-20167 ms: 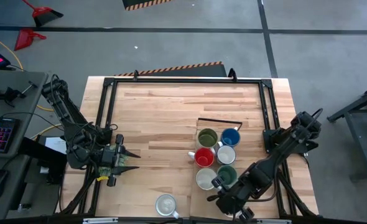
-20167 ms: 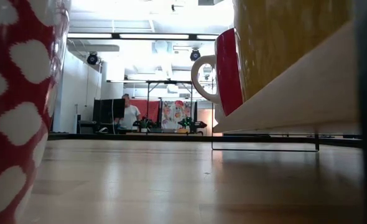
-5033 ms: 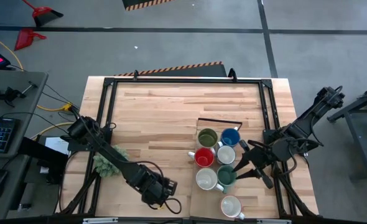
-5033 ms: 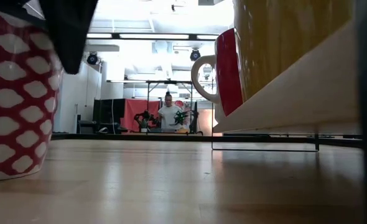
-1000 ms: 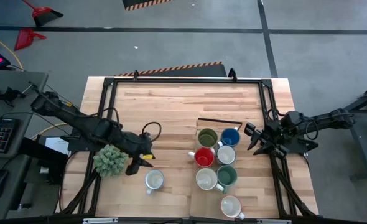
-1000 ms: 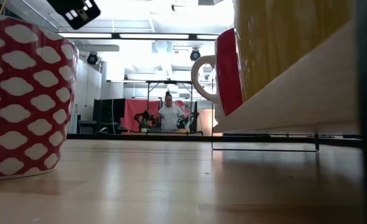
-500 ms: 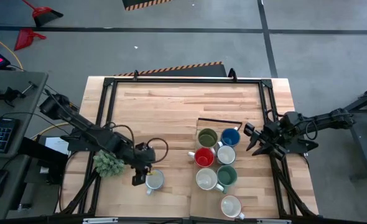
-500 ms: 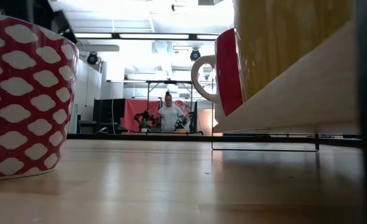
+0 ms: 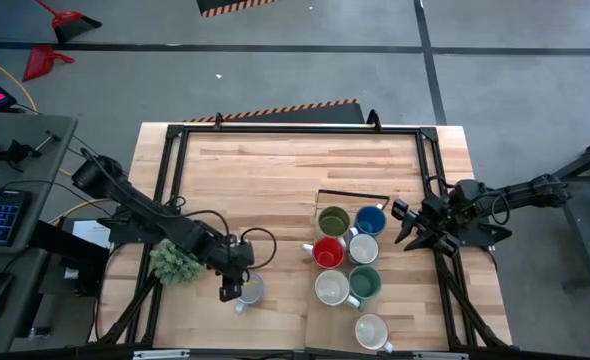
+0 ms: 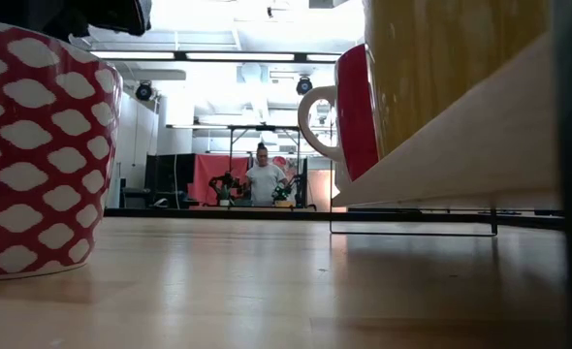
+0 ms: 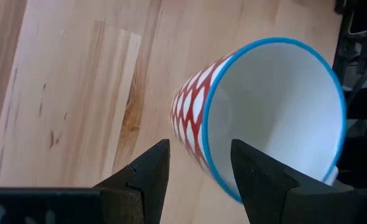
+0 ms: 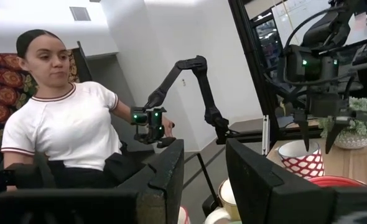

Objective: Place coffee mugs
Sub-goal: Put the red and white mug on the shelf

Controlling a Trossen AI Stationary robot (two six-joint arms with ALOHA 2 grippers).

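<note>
A white mug with a red lattice pattern and a blue rim [image 9: 250, 290] stands upright on the table's near left part; it shows large in the low view [image 10: 34, 145]. My left gripper [image 9: 232, 288] hangs open just above it. In the left wrist view [image 11: 199, 168] one finger is over the mug's opening [image 11: 277, 118] and the other outside its wall. Seven more mugs stand together on a pale board: olive [image 9: 333, 221], blue [image 9: 371, 220], red [image 9: 327, 253], teal [image 9: 364, 281] and three white ones. My right gripper [image 9: 399, 225] waits open at the cluster's right.
A bushy green plant [image 9: 175, 262] sits left of the patterned mug, under the left arm. A black wire frame [image 9: 353, 195] stands at the far side of the mug cluster. Black rails edge the table [image 9: 275, 160]. A standing person [image 12: 65, 130] is beyond the table.
My left gripper has moved down to a spot right over the patterned mug. The mug has moved a little away from the table's near edge.
</note>
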